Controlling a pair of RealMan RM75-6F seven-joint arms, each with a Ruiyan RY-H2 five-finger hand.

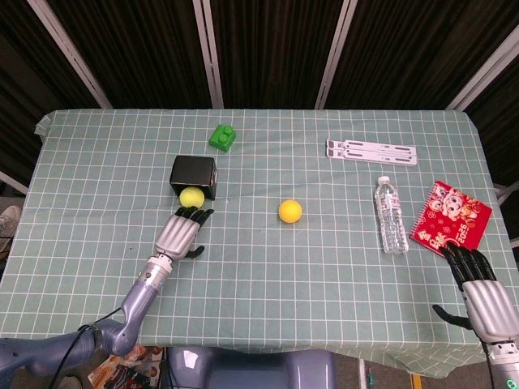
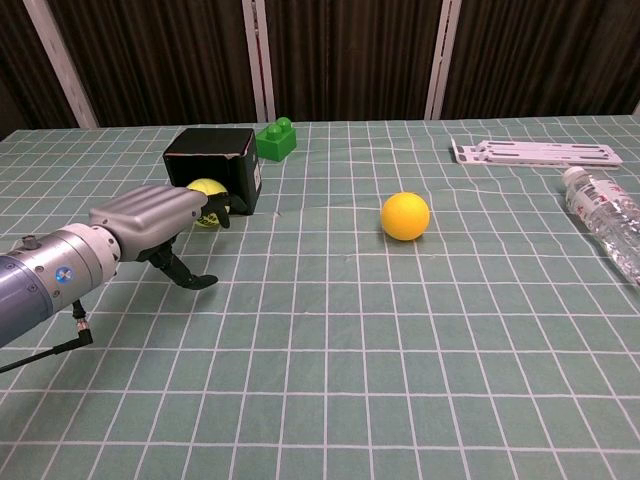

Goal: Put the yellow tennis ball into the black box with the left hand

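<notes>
The yellow tennis ball (image 1: pixel 191 196) (image 2: pixel 205 188) sits in the open front of the black box (image 1: pixel 194 171) (image 2: pixel 208 146), which lies on its side with its mouth facing me. My left hand (image 1: pixel 182 233) (image 2: pixel 158 222) lies flat just in front of the box, fingers stretched out and their tips touching the near side of the ball, thumb pointing down to the cloth. It holds nothing. The fingers hide part of the ball in the chest view. My right hand (image 1: pixel 478 288) rests near the table's front right corner, fingers spread and empty.
An orange ball (image 1: pixel 290 211) (image 2: pixel 405 216) lies mid-table. A green brick (image 1: pixel 222 137) (image 2: pixel 277 138) sits behind the box. At the right are a white folding stand (image 1: pixel 371 151) (image 2: pixel 535 152), a water bottle (image 1: pixel 392 215) (image 2: pixel 608 218) lying down, and a red booklet (image 1: pixel 453 215).
</notes>
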